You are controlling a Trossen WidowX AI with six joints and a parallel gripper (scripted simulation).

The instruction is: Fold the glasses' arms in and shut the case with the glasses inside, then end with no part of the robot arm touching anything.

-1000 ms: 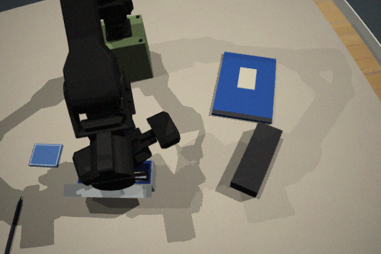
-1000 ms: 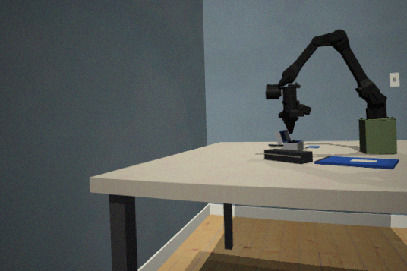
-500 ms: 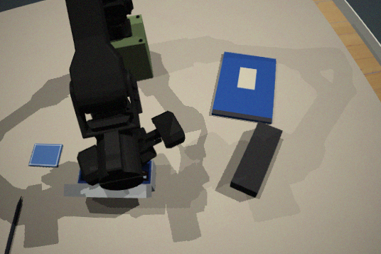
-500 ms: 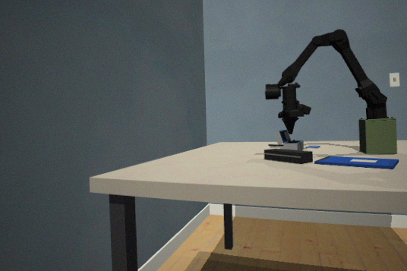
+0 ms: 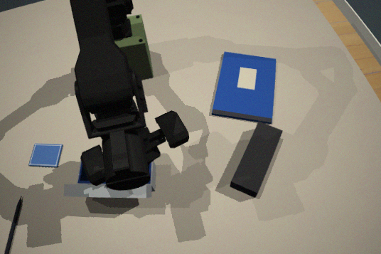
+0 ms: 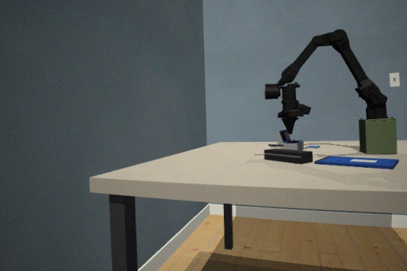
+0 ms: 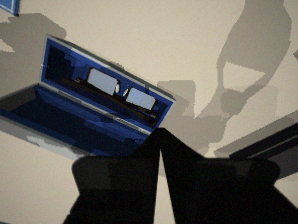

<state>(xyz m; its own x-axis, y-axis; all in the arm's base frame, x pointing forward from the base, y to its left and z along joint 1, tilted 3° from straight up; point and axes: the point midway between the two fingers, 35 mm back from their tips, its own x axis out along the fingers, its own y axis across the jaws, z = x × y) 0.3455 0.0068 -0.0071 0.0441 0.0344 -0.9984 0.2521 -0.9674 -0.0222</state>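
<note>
The glasses case lies open, blue inside with a grey shell. The glasses rest in its far half, both lenses showing. In the top view the case is mostly hidden under my arm. My gripper is shut and empty, its tips hovering just above the case's near right corner. In the exterior view the gripper points down a little above the case, whose lid stands tilted up. I cannot tell whether the glasses' arms are folded.
A black box lies to the right of the case. A blue book with a white label lies behind it. A small blue square and a black pen lie to the left. The green arm base stands behind.
</note>
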